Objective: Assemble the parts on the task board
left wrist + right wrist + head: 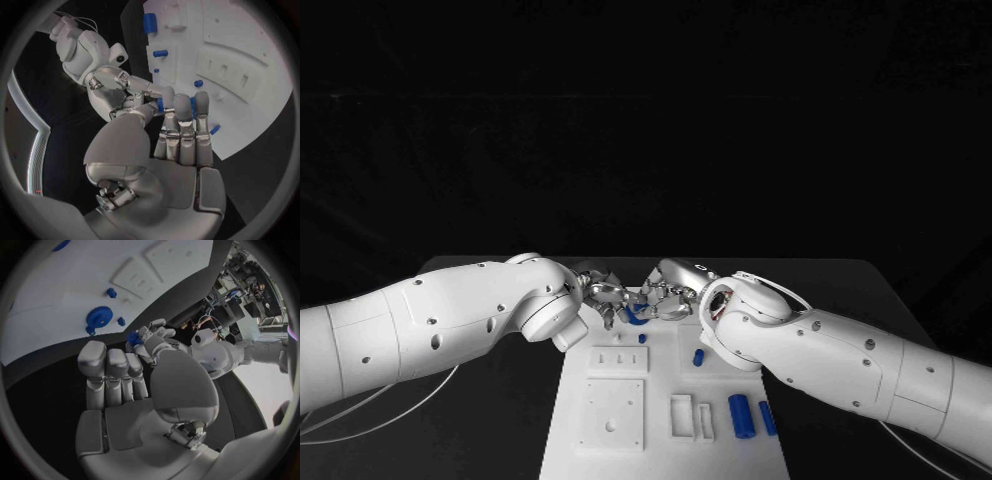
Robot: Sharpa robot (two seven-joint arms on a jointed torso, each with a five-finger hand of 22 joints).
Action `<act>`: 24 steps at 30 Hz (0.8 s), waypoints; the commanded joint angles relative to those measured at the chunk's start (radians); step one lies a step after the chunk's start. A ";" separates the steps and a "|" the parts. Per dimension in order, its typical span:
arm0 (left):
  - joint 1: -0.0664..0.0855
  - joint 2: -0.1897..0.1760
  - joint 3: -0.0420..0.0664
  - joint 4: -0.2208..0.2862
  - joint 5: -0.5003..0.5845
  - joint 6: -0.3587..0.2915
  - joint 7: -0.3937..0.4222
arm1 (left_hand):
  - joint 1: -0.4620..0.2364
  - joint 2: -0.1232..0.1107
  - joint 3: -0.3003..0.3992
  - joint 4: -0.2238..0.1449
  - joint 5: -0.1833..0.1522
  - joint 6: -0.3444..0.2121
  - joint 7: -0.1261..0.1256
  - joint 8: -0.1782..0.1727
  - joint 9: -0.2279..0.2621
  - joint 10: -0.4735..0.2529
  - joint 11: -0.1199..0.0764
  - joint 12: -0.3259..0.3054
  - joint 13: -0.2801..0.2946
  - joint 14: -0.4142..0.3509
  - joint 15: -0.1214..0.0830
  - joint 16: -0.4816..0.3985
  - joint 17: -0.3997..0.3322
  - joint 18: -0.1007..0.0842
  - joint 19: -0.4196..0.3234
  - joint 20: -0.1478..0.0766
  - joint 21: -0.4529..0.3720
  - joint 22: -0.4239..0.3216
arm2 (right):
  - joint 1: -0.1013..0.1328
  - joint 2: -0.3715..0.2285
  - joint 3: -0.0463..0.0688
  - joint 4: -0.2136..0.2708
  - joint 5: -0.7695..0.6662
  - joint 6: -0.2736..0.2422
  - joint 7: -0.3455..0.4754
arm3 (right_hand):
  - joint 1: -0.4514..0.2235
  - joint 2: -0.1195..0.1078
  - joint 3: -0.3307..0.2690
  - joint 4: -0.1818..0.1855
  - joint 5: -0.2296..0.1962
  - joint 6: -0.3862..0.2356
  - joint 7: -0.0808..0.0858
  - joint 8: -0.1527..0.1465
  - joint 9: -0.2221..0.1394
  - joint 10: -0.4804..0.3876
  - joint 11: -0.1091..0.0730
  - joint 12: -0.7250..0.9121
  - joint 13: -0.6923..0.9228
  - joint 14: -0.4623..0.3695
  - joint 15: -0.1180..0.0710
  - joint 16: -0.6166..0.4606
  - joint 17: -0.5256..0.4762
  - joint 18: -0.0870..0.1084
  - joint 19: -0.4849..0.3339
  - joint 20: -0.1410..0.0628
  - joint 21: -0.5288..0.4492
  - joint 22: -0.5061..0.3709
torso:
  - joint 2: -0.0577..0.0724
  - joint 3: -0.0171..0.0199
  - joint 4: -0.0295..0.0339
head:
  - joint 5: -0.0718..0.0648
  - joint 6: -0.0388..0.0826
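Note:
The white task board [610,440] lies lengthwise in the middle of the table. Both hands meet over its far end. My left hand [599,294] [181,132] pinches a small blue part [160,105] [133,337] between thumb and fingers. My right hand [678,290] [115,375] faces it with fingers curled closed, their tips on the part; it grips the part too. Just below the hands a blue gear [99,317] [636,316] lies on the board.
Small blue pegs [698,356] [642,338] stand mid-board. Two longer blue cylinders [741,415] [767,418] lie at the near right, beside white raised blocks [682,415]. Recessed plates [617,360] take up the board's left side. Black table surrounds the board.

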State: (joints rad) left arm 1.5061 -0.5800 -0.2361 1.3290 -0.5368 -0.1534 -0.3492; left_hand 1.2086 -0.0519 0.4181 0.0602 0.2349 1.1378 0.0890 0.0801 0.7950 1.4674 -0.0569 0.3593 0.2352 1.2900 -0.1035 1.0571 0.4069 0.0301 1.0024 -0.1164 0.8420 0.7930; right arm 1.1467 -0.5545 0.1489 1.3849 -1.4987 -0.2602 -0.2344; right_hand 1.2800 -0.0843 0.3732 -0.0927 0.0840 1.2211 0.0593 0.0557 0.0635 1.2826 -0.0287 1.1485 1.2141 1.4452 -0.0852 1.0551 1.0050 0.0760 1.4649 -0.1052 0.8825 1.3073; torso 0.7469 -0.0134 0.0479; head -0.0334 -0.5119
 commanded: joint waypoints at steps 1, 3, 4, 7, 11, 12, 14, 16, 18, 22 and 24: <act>0.002 0.000 -0.001 -0.001 0.006 0.004 -0.009 | 0.001 -0.014 0.108 -0.111 0.006 0.088 -0.082 -0.006 0.004 0.042 -0.004 -0.003 0.000 0.006 -0.001 -0.002 0.002 -0.002 0.002 -0.006 0.004 0.002 | 0.001 -0.002 0.001 0.000 -0.003 -0.021 0.008 | -0.012 0.009 0.015 -0.014 0.009 0.011 -0.003 0.007 0.002 -0.005 -0.001 0.000 -0.001 -0.001 -0.007 -0.004 0.001 0.000 0.053 -0.007 -0.006 0.108 | 0.000 -0.0004 0.0015 | -0.002 -0.001; 0.002 0.000 -0.001 -0.001 0.007 0.006 -0.010 | 0.003 -0.017 0.107 -0.111 0.006 0.089 -0.082 -0.007 0.005 0.042 -0.004 -0.003 0.000 0.006 -0.001 -0.002 0.002 -0.002 0.002 -0.006 0.004 0.002 | 0.001 -0.002 0.001 0.000 -0.003 -0.020 0.008 | -0.011 0.012 0.016 -0.015 0.008 0.011 -0.003 0.007 0.002 -0.004 -0.002 0.001 -0.001 -0.001 -0.008 -0.004 0.002 0.000 0.053 -0.007 -0.005 0.109 | 0.000 -0.0004 0.0016 | -0.003 -0.001; 0.002 -0.001 -0.001 -0.002 0.008 0.008 -0.010 | 0.008 -0.022 0.106 -0.109 0.004 0.091 -0.082 -0.009 0.005 0.043 -0.004 -0.003 -0.001 0.006 -0.001 -0.003 0.005 -0.002 0.002 -0.006 0.004 0.003 | 0.001 -0.002 0.001 0.000 -0.003 -0.020 0.009 | -0.010 0.013 0.017 -0.015 0.008 0.012 -0.003 0.007 0.002 -0.004 -0.002 0.000 -0.001 -0.001 -0.008 -0.004 0.002 -0.001 0.053 -0.007 -0.005 0.109 | 0.000 -0.0006 0.0018 | -0.003 -0.001; 0.002 -0.002 -0.001 -0.002 0.011 0.016 -0.013 | 0.013 -0.032 0.100 -0.112 0.002 0.095 -0.082 -0.009 0.003 0.043 -0.005 -0.004 -0.002 0.006 -0.001 -0.005 0.006 -0.002 0.002 -0.006 0.004 0.004 | 0.001 -0.003 0.000 0.000 -0.002 -0.019 0.009 | -0.009 0.019 0.020 -0.019 0.006 0.015 -0.003 0.007 0.002 -0.004 -0.002 0.001 -0.001 -0.001 -0.008 -0.004 0.002 -0.001 0.053 -0.007 -0.005 0.109 | 0.001 -0.0008 0.0016 | -0.004 0.000; 0.002 -0.002 -0.001 -0.003 0.019 0.027 -0.016 | 0.018 -0.037 0.093 -0.112 0.000 0.097 -0.082 -0.011 -0.001 0.043 -0.004 -0.006 -0.005 0.004 -0.001 -0.007 0.008 -0.003 0.000 -0.006 0.003 0.005 | 0.001 -0.003 0.000 -0.001 -0.001 -0.019 0.010 | -0.011 0.032 0.027 -0.032 0.001 0.021 -0.004 0.007 0.002 -0.003 -0.003 0.001 -0.001 -0.001 -0.008 -0.004 0.002 -0.002 0.053 -0.008 -0.005 0.109 | 0.001 -0.0009 0.0010 | -0.004 0.000; 0.002 -0.002 -0.001 -0.003 0.020 0.029 -0.017 | 0.018 -0.038 0.092 -0.112 -0.001 0.097 -0.082 -0.011 -0.002 0.043 -0.004 -0.007 -0.006 0.004 -0.001 -0.007 0.008 -0.003 0.000 -0.006 0.003 0.005 | 0.001 -0.003 0.000 -0.001 -0.001 -0.019 0.011 | -0.012 0.035 0.027 -0.036 0.000 0.025 -0.005 0.007 0.003 -0.002 -0.003 0.001 -0.001 -0.001 -0.009 -0.004 0.003 -0.003 0.053 -0.008 -0.005 0.109 | 0.001 -0.0011 0.0010 | -0.004 0.000; 0.002 -0.001 -0.001 -0.003 0.023 0.032 -0.018 | 0.024 -0.043 0.088 -0.115 -0.007 0.098 -0.082 -0.011 -0.005 0.043 -0.004 -0.009 -0.008 0.003 -0.001 -0.009 0.009 -0.003 -0.001 -0.006 0.002 0.005 | 0.001 -0.002 0.000 0.000 -0.001 -0.018 0.011 | -0.013 0.038 0.028 -0.039 0.000 0.028 -0.006 0.008 0.003 -0.001 -0.004 0.001 -0.001 -0.001 -0.009 -0.005 0.002 -0.003 0.053 -0.009 -0.004 0.109 | 0.001 -0.0011 0.0009 | -0.004 -0.001; 0.002 0.000 -0.001 -0.003 0.025 0.033 -0.018 | 0.026 -0.044 0.087 -0.114 -0.008 0.098 -0.082 -0.011 -0.007 0.043 -0.004 -0.010 -0.010 0.003 -0.001 -0.009 0.009 -0.003 -0.001 -0.006 0.002 0.006 | 0.001 -0.001 0.000 0.000 -0.001 -0.017 0.012 | -0.017 0.044 0.026 -0.048 0.000 0.031 -0.006 0.008 0.003 0.000 -0.005 0.001 -0.001 -0.001 -0.010 -0.005 0.003 -0.004 0.053 -0.010 -0.004 0.109 | 0.001 -0.0013 0.0012 | -0.005 -0.001; 0.002 0.000 -0.001 -0.003 0.026 0.033 -0.019 | 0.031 -0.044 0.082 -0.111 -0.009 0.099 -0.082 -0.012 -0.014 0.043 -0.004 -0.011 -0.013 0.004 0.000 -0.011 0.010 -0.003 0.000 -0.006 0.002 0.007 | 0.001 -0.001 0.000 -0.001 -0.001 -0.015 0.012 | -0.017 0.045 0.026 -0.048 0.000 0.033 -0.007 0.009 0.003 0.000 -0.005 0.001 -0.001 -0.001 -0.010 -0.005 0.003 -0.004 0.053 -0.010 -0.005 0.109 | 0.001 -0.0014 0.0017 | -0.005 -0.001; 0.002 0.000 -0.001 -0.005 0.028 0.028 -0.019 | 0.033 -0.042 0.082 -0.110 -0.009 0.101 -0.082 -0.010 -0.014 0.044 -0.004 -0.008 -0.013 0.006 -0.001 -0.011 0.012 -0.002 0.000 -0.006 0.002 0.008 | 0.000 -0.001 0.000 -0.001 -0.001 -0.013 0.011 | -0.022 0.042 0.022 -0.051 0.004 0.036 -0.009 0.008 0.003 0.001 -0.006 0.001 -0.001 -0.001 -0.011 -0.005 0.003 -0.005 0.053 -0.010 -0.004 0.109 | 0.000 -0.0010 0.0018 | -0.004 -0.002; 0.002 -0.001 -0.001 -0.006 0.028 0.026 -0.021 | 0.034 -0.041 0.082 -0.111 -0.009 0.102 -0.082 -0.010 -0.014 0.044 -0.005 -0.006 -0.013 0.007 -0.002 -0.010 0.012 -0.002 0.000 -0.006 0.003 0.008 | 0.000 -0.002 -0.001 -0.002 -0.001 -0.014 0.010 | -0.028 0.030 0.008 -0.049 0.032 0.038 -0.010 0.008 0.002 0.000 -0.006 -0.001 -0.002 -0.001 -0.011 -0.006 0.003 -0.005 0.053 -0.011 -0.005 0.109 | 0.000 -0.0010 0.0016 | -0.004 -0.003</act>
State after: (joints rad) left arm 1.5061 -0.5807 -0.2356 1.3233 -0.5177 -0.1446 -0.3567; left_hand 1.2316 -0.0976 0.4079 0.0482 0.2307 1.1583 0.0831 0.0687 0.7790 1.4688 -0.0552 0.3543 0.2227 1.2900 -0.1032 1.0530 0.4184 0.0301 1.0024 -0.1162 0.8419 0.8005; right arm 1.1455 -0.5540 0.1467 1.3850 -1.4964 -0.2670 -0.2264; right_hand 1.2529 -0.0549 0.3860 -0.1442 0.1092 1.2232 0.0605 0.0590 0.0639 1.2828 -0.0285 1.1486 1.2126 1.4432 -0.0910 1.0551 1.0071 0.0760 1.4687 -0.1089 0.8826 1.3073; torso 0.7475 -0.0146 0.0495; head -0.0383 -0.5136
